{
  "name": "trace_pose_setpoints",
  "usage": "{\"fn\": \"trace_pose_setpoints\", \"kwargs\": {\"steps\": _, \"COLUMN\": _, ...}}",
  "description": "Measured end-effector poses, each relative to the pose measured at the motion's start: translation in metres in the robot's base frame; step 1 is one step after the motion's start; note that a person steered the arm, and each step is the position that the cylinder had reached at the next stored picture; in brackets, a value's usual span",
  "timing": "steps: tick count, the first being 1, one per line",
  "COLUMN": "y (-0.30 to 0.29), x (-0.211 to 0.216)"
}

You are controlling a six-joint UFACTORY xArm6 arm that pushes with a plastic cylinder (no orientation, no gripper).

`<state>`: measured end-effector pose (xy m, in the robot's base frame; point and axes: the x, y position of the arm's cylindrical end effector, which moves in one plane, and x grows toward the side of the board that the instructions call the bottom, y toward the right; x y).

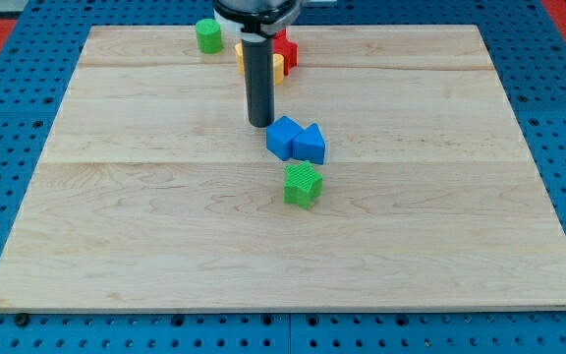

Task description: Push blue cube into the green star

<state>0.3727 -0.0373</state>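
A blue perforated base [8, 147] surrounds the pale wooden board [165, 236] I am working on, and strips of red show at the view's top corners. Starting nearest the view's bottom, the first block I meet is the green star [303, 185], sitting a little right of the board's middle with bare wood all around it except on its far side. Just beyond it, at about 12 o'clock from the star and close but apart from it, lies the blue cube [283, 137], turned so one corner faces the view's bottom. Touching the cube at its 3 o'clock is a blue triangular block [311, 144]; the two read as one blue cluster. My tip [261, 124] is down on the board at roughly 10 o'clock from the blue cube, just beside it, and I cannot tell whether it is actually touching. The rod rises straight up from there to the arm's dark body at the view's top edge. I have no fingers on this rig, only the rod, so nothing is clamped. Farther back, partly hidden behind the rod, a yellow block [276, 67] and a red block [286, 49] sit together; their shapes I cannot make out. Farthest out, at 11 o'clock from the rod, a green cylinder [207, 35] stands alone near the board's far edge.
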Motion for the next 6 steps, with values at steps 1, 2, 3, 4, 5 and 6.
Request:
{"fn": "trace_pose_setpoints", "kwargs": {"steps": 1, "y": -0.036, "x": -0.005}}
{"fn": "trace_pose_setpoints", "kwargs": {"steps": 2, "y": -0.077, "x": -0.005}}
{"fn": "trace_pose_setpoints", "kwargs": {"steps": 3, "y": -0.115, "x": -0.005}}
{"fn": "trace_pose_setpoints", "kwargs": {"steps": 4, "y": -0.062, "x": -0.009}}
{"fn": "trace_pose_setpoints", "kwargs": {"steps": 5, "y": -0.001, "x": 0.003}}
{"fn": "trace_pose_setpoints", "kwargs": {"steps": 6, "y": 0.051, "x": 0.010}}
